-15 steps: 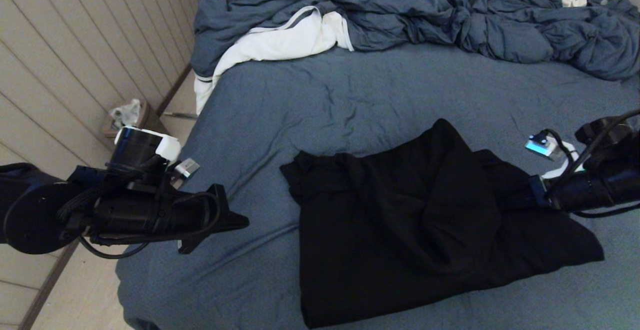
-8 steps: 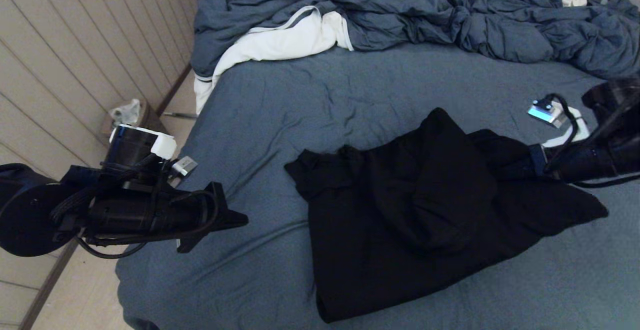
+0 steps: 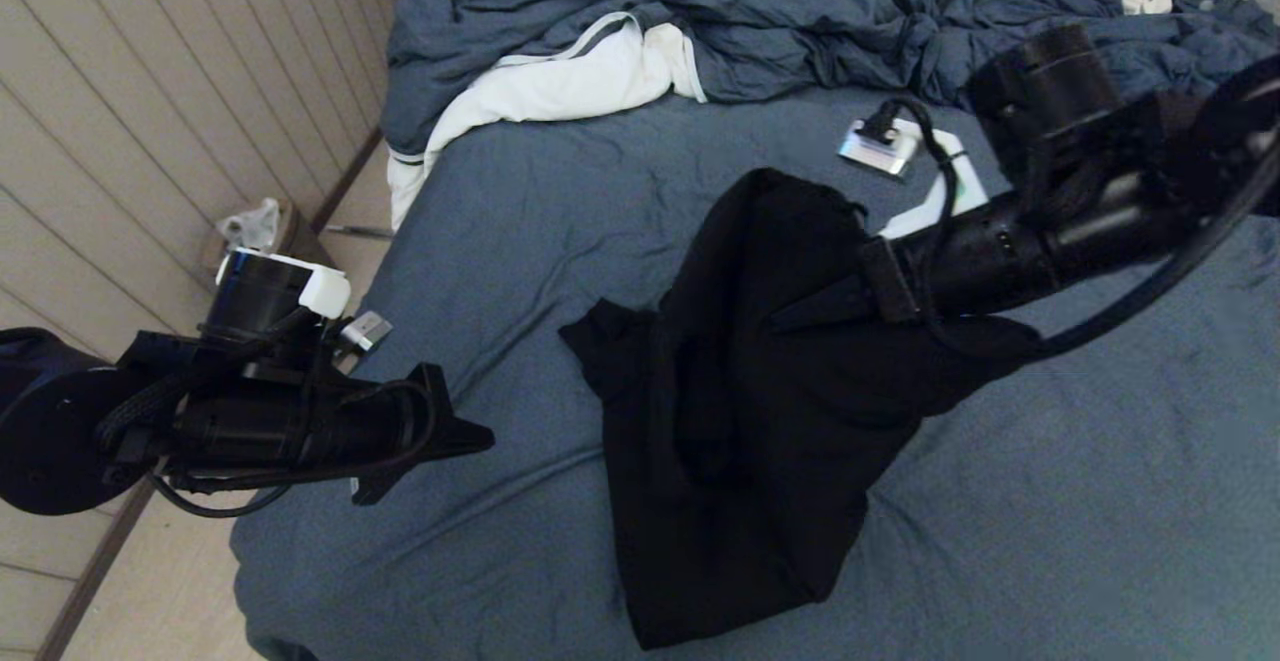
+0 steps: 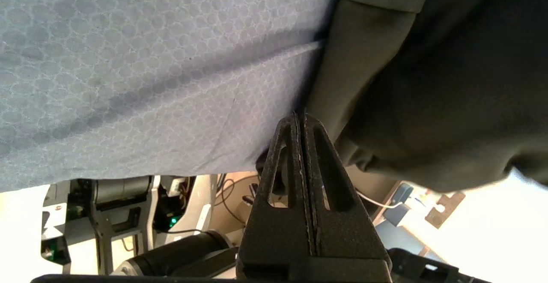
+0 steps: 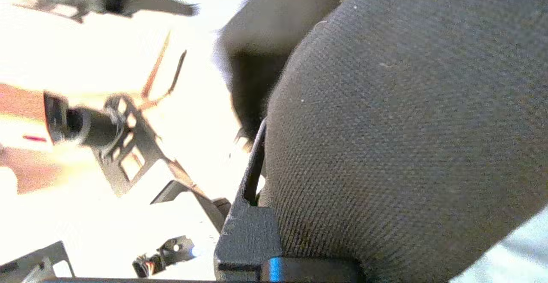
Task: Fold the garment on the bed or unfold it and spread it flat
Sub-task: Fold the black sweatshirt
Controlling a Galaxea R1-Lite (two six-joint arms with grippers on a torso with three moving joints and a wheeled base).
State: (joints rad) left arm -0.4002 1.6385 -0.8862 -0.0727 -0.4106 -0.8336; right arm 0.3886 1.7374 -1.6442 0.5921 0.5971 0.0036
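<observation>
The black hoodie (image 3: 740,421) is bunched on the blue-grey bed (image 3: 620,191), its far right part lifted off the sheet and hanging in folds. My right gripper (image 3: 795,313) is shut on that raised part, held above the bed's middle. In the right wrist view the hoodie cloth (image 5: 406,124) fills the jaws and covers all but one finger (image 5: 255,163). My left gripper (image 3: 480,436) is shut and empty, hovering over the bed's left edge, a short way left of the hoodie. In the left wrist view its tips (image 4: 299,118) point at the hoodie's hem (image 4: 428,81).
A rumpled blue-grey comforter (image 3: 800,21) and a white cloth with a dark stripe (image 3: 560,81) lie along the far side of the bed. A panelled wall and a small bin (image 3: 255,231) on the floor are to the left. Bare sheet (image 3: 1080,501) lies right of the hoodie.
My right arm has risen and swung left and away, lifting the hoodie's right side. The hoodie has gathered into a narrower hanging bunch. The left arm has hardly moved.
</observation>
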